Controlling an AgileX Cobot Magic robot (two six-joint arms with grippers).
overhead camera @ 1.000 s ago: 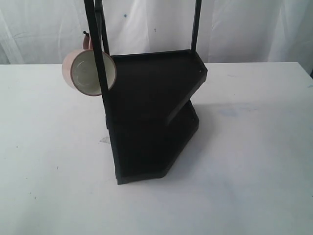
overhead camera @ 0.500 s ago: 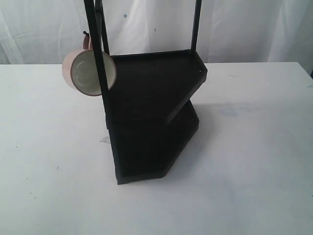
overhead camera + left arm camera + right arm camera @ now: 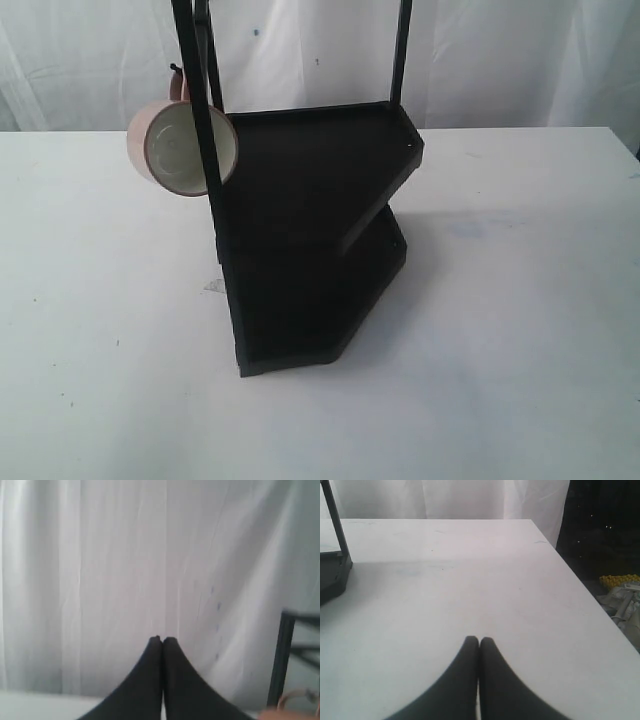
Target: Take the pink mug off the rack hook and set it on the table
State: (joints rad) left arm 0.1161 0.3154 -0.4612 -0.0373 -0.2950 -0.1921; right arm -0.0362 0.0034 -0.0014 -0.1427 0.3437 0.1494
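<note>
The pink mug (image 3: 170, 148) hangs by its handle from the rack hook (image 3: 177, 70) on the tall post of the black two-shelf rack (image 3: 310, 180), its cream inside facing the exterior camera. The rack stands on the white table (image 3: 520, 300). Neither gripper shows in the exterior view. My left gripper (image 3: 162, 640) is shut with nothing in it, facing a white curtain; a rack post (image 3: 280, 660) and a blurred pink shape (image 3: 292, 711) sit at the frame's corner. My right gripper (image 3: 479, 641) is shut and empty over bare table (image 3: 470, 580).
A white curtain (image 3: 500, 60) hangs behind the table. In the right wrist view the table's edge (image 3: 580, 580) drops off to a dark floor with yellow and grey clutter (image 3: 620, 595), and the rack's corner (image 3: 335, 575) shows at the side.
</note>
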